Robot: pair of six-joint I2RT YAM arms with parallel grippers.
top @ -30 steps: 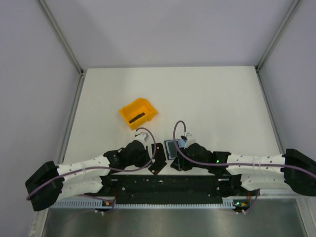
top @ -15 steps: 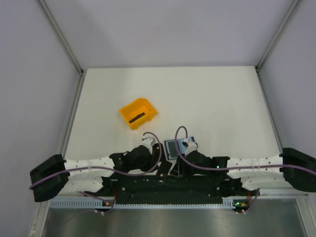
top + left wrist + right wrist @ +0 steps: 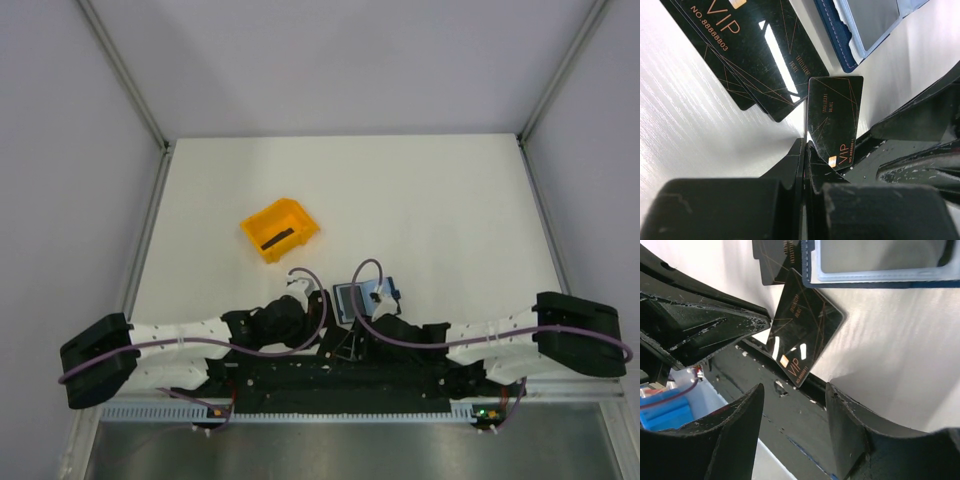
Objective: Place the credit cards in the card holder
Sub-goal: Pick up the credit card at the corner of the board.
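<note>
Since the card holder (image 3: pixel 839 35) lies open on the surface (image 3: pixel 685 120) just past the arms' bases, the left pincer (image 3: pixel 805 150) holds one credit card (image 3: pixel 832 117) tilted up off the surface by its lower edge, probably to steer it toward the pocket. Its jaws are clenched tight on that card. The other credit cards (image 3: pixel 735 45) lie flat and overlapped beside the holder. The right pincer (image 3: pixel 795 389) hovers close with fingers spread wide, grasping nothing. The held card shows beyond the gap, and this pincer seems placed to take that card.
</note>
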